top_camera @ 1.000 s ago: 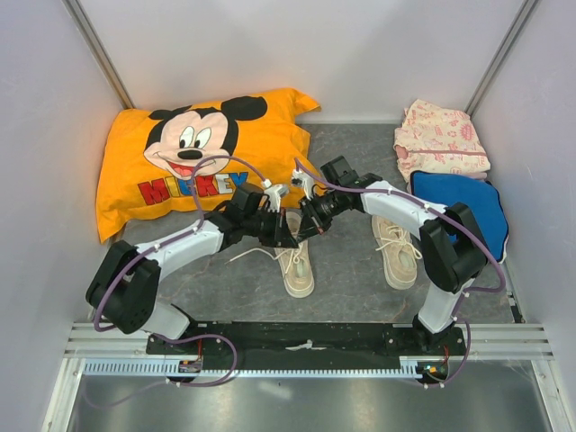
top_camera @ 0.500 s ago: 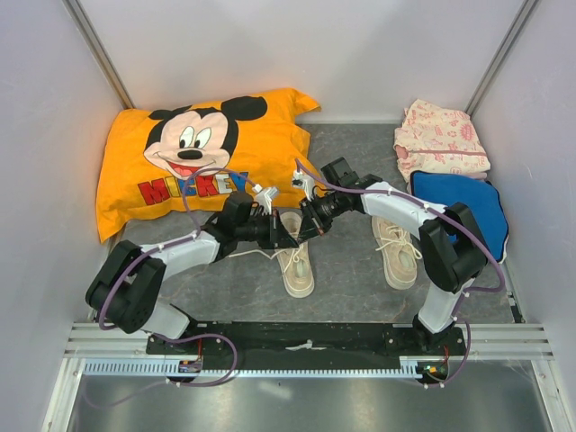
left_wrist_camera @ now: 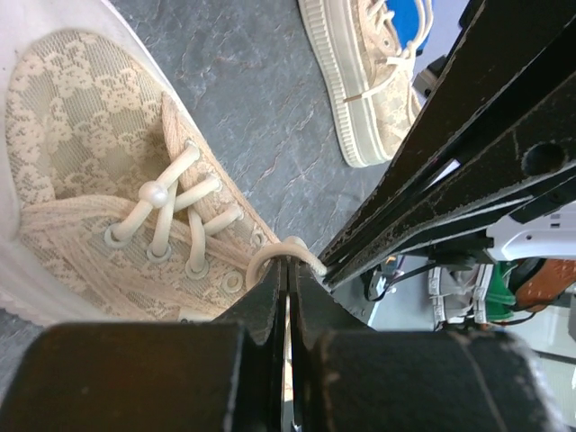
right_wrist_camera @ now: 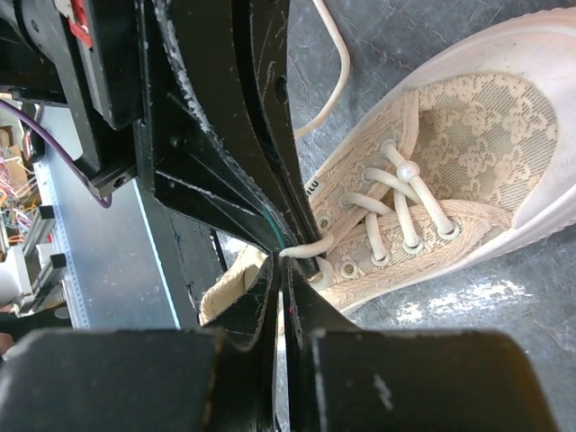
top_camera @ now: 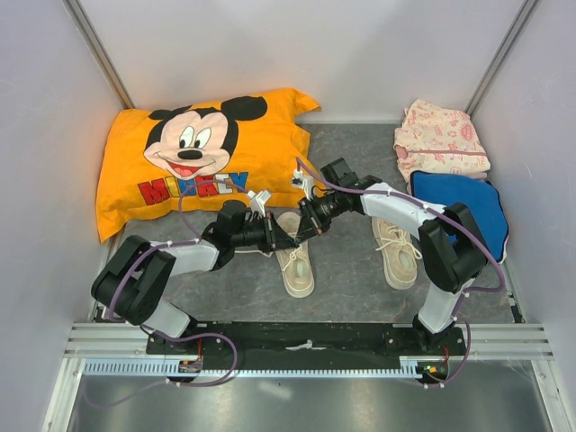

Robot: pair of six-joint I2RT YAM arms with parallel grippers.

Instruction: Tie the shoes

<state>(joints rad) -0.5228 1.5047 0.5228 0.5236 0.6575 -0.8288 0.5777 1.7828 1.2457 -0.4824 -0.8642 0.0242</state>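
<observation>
Between gripper tips: thin white lace loop [left_wrist_camera: 270,252], limp; I'd pinch near eyelet [left_wrist_camera: 232,282].
Left gripper [left_wrist_camera: 288,270]: clamped on it.
Right gripper [right_wrist_camera: 281,266]: same.

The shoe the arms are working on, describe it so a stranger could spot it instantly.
Find the orange Mickey pillow at the far left. Just off its near right corner lies a cream sneaker. Unlike the other sneaker to its right, the left gripper and right gripper meet over it, pinching its lace.
</observation>
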